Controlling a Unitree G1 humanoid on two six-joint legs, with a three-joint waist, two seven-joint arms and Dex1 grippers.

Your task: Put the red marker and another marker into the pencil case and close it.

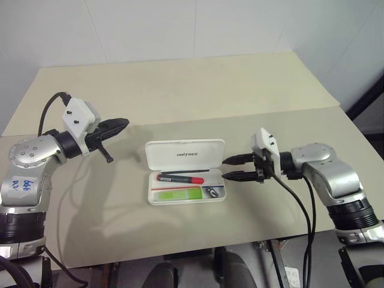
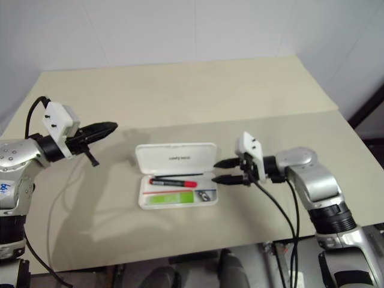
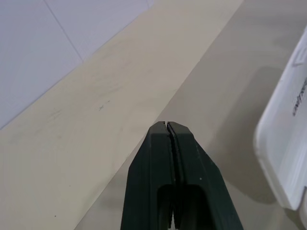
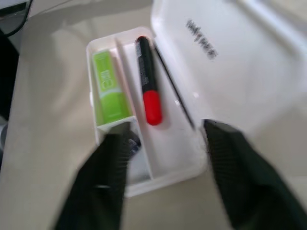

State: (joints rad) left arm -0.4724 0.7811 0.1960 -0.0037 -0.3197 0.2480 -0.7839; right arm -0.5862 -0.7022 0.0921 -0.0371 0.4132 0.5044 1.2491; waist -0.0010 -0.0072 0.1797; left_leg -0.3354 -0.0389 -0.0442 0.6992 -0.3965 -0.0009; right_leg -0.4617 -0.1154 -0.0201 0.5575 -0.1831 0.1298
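Bright, even overhead light, no glare. Soft shadows fall on the table beneath the left gripper, and a fainter one under the right gripper. Right wrist view smears with blur: its fingers and the pencil case before them are soft. Left wrist view stays crisp.

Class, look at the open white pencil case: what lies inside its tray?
Inside the pencil case lie the red marker, the lime-green highlighter in the front compartment, and a small dark metal bit beside it. Anything beneath them is covered.
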